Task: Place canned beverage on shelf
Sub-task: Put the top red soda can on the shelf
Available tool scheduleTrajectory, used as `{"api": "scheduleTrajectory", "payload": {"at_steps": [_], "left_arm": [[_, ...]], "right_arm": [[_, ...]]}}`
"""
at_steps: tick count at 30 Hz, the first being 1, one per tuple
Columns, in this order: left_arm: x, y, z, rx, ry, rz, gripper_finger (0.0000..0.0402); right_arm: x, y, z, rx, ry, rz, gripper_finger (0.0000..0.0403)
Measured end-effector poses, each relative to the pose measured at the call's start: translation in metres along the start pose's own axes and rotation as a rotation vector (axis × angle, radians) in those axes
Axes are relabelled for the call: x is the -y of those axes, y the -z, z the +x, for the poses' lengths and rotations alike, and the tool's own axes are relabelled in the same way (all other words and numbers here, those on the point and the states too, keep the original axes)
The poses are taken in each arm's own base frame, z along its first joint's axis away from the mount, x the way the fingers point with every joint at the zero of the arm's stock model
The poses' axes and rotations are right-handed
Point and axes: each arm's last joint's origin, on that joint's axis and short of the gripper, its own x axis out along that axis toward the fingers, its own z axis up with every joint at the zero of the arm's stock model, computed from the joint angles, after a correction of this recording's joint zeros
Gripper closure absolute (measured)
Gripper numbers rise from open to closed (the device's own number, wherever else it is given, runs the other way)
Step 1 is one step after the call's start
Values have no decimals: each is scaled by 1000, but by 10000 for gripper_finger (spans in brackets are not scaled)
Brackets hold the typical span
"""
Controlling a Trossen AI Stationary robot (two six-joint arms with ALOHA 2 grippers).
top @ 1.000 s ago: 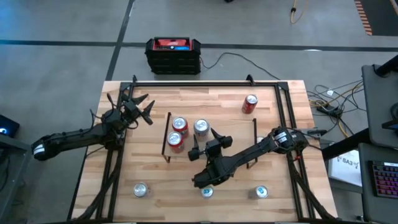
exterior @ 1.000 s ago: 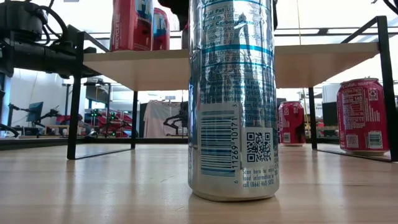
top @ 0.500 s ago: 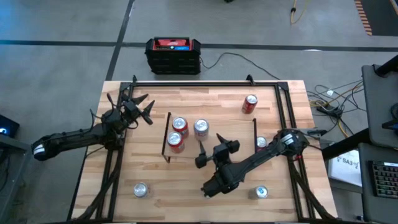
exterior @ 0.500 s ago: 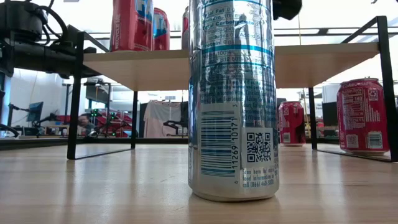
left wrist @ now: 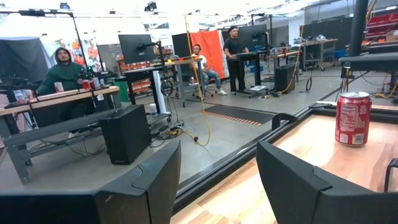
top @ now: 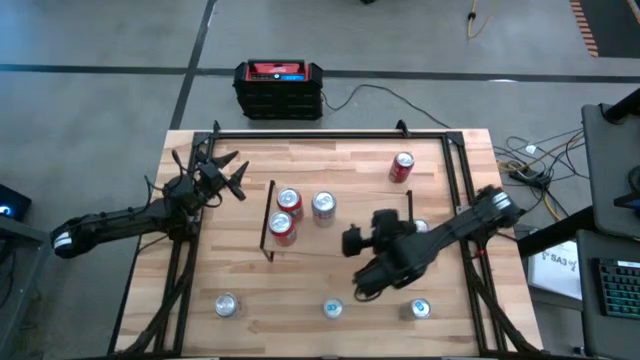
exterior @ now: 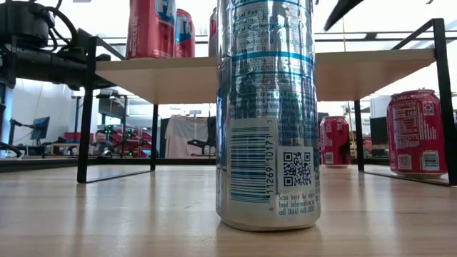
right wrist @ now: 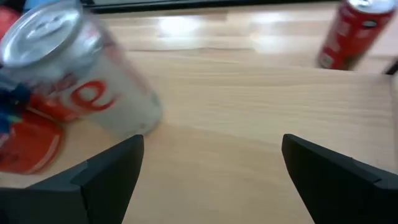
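Black crate (top: 279,90) with red top on grey floor beyond worktop (top: 440,165) far edge. Cable (top: 375,95) trails from crate. Keyboard (top: 612,290) at right. Seated person in green hoodie (left wrist: 62,71) at desk; monitors (left wrist: 137,46), orange screen (left wrist: 208,50) behind.

Your right gripper (top: 362,240) hangs over the middle of the table, fingers (right wrist: 106,171) spread wide with nothing between them, its arm reaching in from the right edge. Your left gripper (top: 232,172) waits at the far left, fingers (left wrist: 149,183) parted and empty.
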Motion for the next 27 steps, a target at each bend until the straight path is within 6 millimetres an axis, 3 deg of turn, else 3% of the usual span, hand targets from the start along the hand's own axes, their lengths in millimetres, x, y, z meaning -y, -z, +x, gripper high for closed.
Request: {"api": "scheduleTrajectory", "payload": {"at_steps": [9,17,27], "left_arm": [[0,0,0,0,-1,0,207],[0,0,0,0,0,0,207],[0,0,0,0,0,0,207]], "right_arm": [[52,-45,-8,-60,13,78,35],[88,-81,14,-138,131,198,35],[107,-132,43,-89,244,298,35]]}}
